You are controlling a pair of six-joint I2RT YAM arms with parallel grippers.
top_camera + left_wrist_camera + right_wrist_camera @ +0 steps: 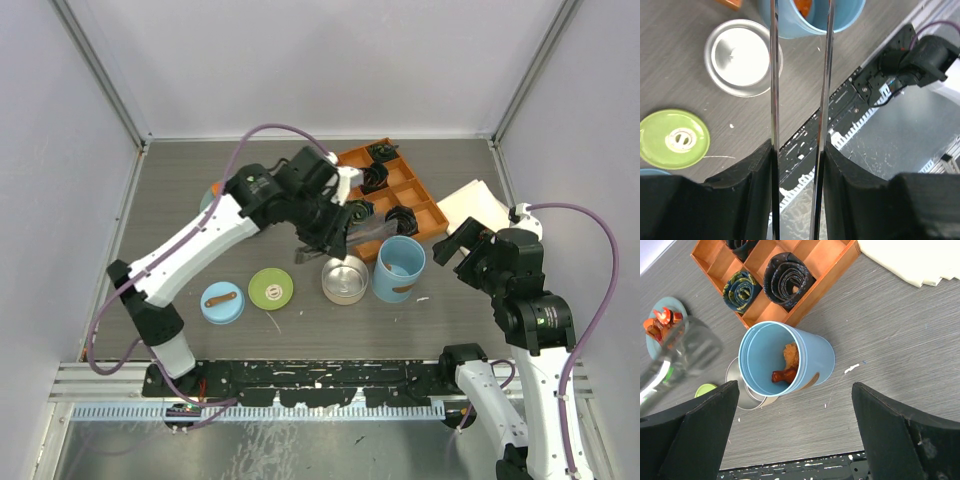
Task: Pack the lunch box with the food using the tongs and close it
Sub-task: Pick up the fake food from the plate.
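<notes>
Food (789,360) in blue cyl. (816,359); tin (742,55) empty

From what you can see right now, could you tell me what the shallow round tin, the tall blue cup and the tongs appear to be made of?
The shallow tin is likely steel with a shiny finish: its bottom glares white under the light. The blue cup looks like plastic, matte and evenly coloured with no glare. The tongs look like polished metal: the thin arms show mirror-like streaks.
</notes>
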